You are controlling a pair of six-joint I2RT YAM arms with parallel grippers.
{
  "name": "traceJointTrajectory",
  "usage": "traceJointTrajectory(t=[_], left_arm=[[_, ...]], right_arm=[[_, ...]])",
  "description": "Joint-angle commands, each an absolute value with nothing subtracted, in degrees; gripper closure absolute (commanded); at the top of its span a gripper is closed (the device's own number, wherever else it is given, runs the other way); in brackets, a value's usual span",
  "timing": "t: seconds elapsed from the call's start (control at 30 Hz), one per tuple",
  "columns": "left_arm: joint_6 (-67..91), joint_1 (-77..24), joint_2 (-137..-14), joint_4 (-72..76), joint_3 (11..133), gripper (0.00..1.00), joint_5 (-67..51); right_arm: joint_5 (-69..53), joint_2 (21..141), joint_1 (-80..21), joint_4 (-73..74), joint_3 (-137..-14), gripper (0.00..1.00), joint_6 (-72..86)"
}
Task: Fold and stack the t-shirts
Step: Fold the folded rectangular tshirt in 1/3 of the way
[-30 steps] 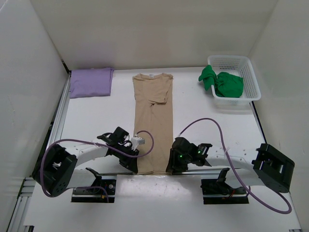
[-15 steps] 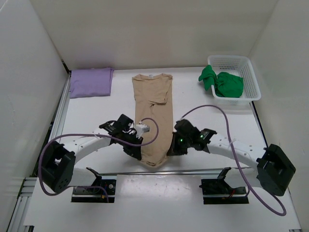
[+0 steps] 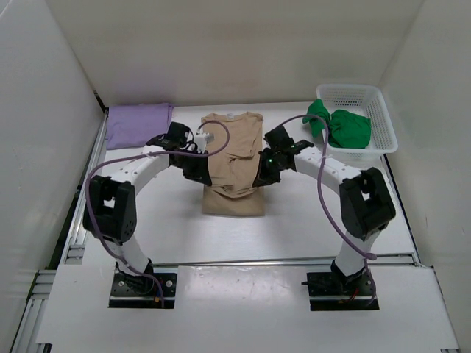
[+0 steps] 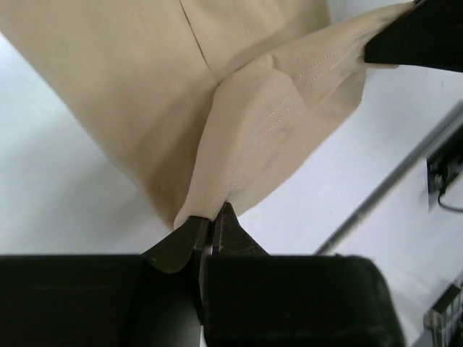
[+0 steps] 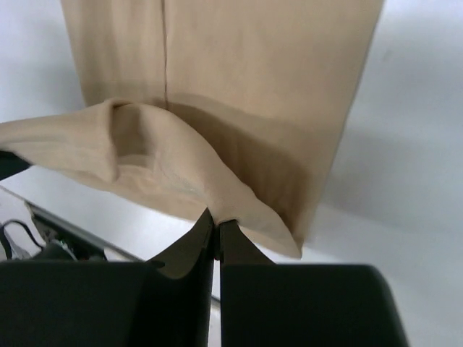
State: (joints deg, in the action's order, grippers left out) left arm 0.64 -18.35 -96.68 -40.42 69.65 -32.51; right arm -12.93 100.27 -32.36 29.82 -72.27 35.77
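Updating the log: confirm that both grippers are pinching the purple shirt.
Wrong shirt. Both the left gripper and the right gripper are pinching the tan shirt, as the wrist views show. The purple shirt lies apart in the top view.

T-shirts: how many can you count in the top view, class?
3: lavender t-shirt, folded, far left; tan t-shirt, mid-table, half-folded; green t-shirt, bunched in the basket, which may hide more.

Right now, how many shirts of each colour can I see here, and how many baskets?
Lavender shirt: 1
Tan shirt: 1
Green shirt: 1
White mesh basket: 1
Total: 4
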Motion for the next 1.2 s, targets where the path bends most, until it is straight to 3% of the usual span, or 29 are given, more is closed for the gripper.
traceJointTrajectory(t=[0.0,0.5,0.6,0.7,0.73,0.83,0.9,1.03,1.17], left_arm=[[0.0,-17.4,-99.5,-41.7,75.8,0.9,-31.6],[0.0,-14.1,-117.2,-42.8,89.3,0.9,-32.8],[0.0,-14.1,-118.7,-43.4,89.9,0.86,-33.8],[0.0,-13.0,-120.4,-44.6,91.8,0.7,-33.8],[0.0,-12.2,-120.4,-44.6,93.3,0.58,-33.8],[0.0,-10.7,-120.4,-45.2,98.5,0.45,-31.9],[0.0,-10.7,-119.3,-46.0,101.1,0.39,-28.2],[0.0,-11.2,-111.0,-47.6,98.6,0.44,-20.0],[0.0,-16.1,-106.7,-48.5,85.3,0.52,-23.9]], right_arm=[[-15.6,103.6,-29.2,31.9,-79.7,1.0,31.9],[-20.9,116.4,-22.3,28.4,-86.0,1.0,34.5],[-20.9,120.6,-22.3,29.0,-89.6,0.91,35.1],[-18.5,120.6,-20.3,29.6,-89.7,0.72,36.6],[-16.7,120.1,-19.8,29.6,-89.7,0.61,37.3],[-15.5,117.3,-18.5,29.6,-89.7,0.49,36.2],[-13.4,113.4,-19.6,29.6,-88.4,0.49,33.3],[-7.5,106.5,-25.8,29.6,-84.0,0.53,29.1],[-7.9,106.8,-32.3,28.2,-81.4,0.83,30.2]])
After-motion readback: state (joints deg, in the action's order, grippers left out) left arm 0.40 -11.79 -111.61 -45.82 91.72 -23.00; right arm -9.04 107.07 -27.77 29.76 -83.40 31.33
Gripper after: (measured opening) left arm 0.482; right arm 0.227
